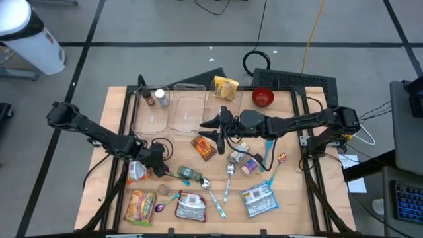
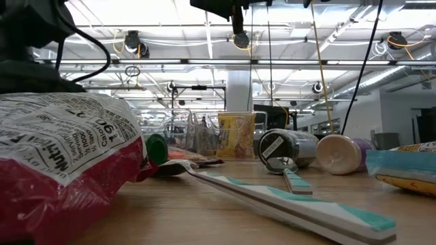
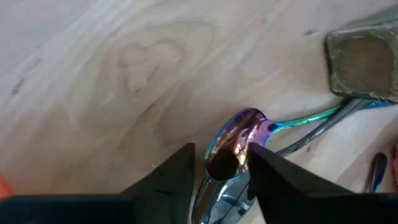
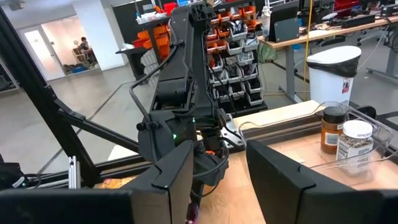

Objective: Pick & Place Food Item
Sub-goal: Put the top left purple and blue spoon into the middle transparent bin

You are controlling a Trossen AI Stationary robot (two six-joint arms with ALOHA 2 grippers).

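Left hand low over the worktop, fingers narrowed around an iridescent spoon's bowl; contact unclear. Probably still the grasp step. Food packets lay close: orange bag beside it, noodle packet nearer the edge. Right hand hung mid-worktop, part-open, empty. Next move needs the spoon; jar crowds it.
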